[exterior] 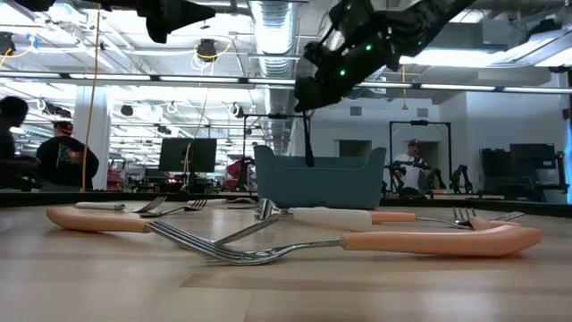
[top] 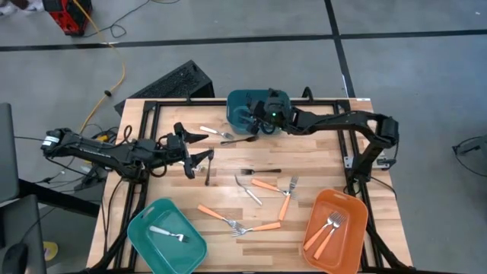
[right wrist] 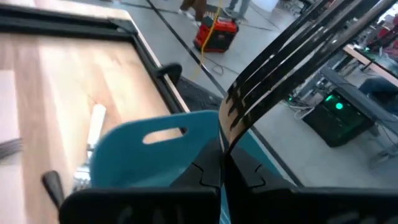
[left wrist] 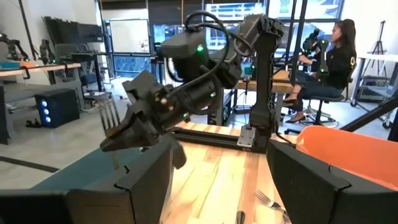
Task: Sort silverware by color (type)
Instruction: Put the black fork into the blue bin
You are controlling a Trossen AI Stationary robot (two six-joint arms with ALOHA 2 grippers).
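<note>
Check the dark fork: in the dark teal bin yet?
Not yet. The right claw is shut on the dark fork, holding it above the dark teal bin; the low view shows it hanging over the rim.

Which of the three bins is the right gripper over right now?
The dark teal bin at the table's far edge; the right gripper, shut on a black fork, is above it. The other bins sit at the near edge.

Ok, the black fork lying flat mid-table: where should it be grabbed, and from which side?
Take the black fork at mid-handle, from straight above, closing across the handle's width. It lies flat on the table, so only a top approach fits. The handle is clear, while its tines sit near a white fork.
</note>
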